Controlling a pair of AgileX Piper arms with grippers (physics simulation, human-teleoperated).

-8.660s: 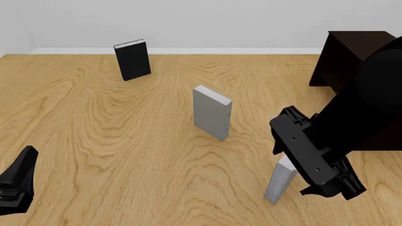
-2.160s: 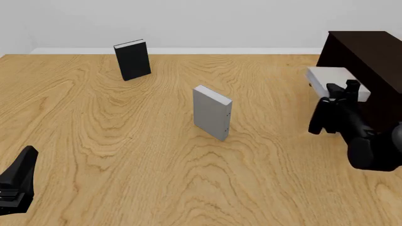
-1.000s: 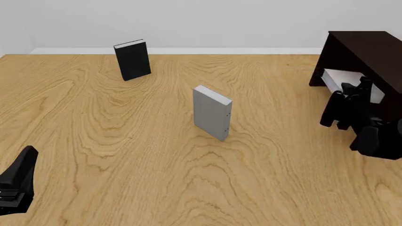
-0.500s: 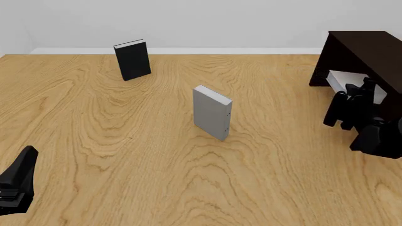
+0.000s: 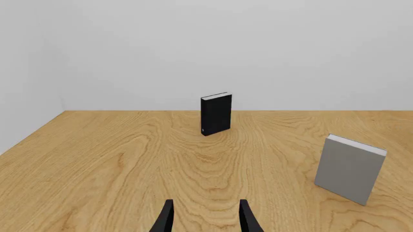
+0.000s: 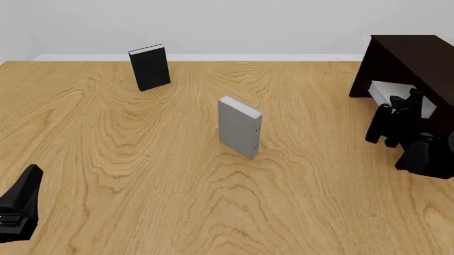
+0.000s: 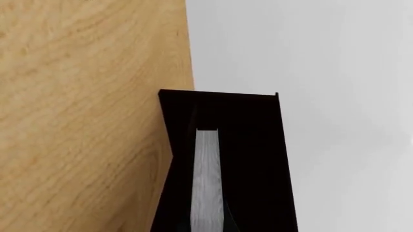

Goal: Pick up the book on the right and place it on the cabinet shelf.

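Wood-grain tabletop (image 6: 142, 159) fills most of the front view, backed by a plain pale wall. Nearest, at the lower left corner of that view, the left gripper (image 5: 205, 218) rests low and idle; its wrist view shows the 2 fingers parted with only bare table between them, so it holds nothing and stays out of the way.

Further in, near the centre, the thicker grey book (image 6: 239, 126) stands upright and untouched, since it is not the 1 wanted.

At the right edge, the right gripper (image 6: 397, 119) reaches toward the cabinet (image 6: 415, 58), and the book (image 6: 386, 91) lies flat, its pale cover poking out of the dark opening. In the right wrist view, the book (image 7: 206, 179) runs edge-on between the 2 dark fingers and into the cabinet's interior, so the jaws appear closed on it, probably to slide it along the cabinet shelf (image 7: 252, 159).

Farthest back, in the upper left, the black book (image 6: 150, 67) stands alone.
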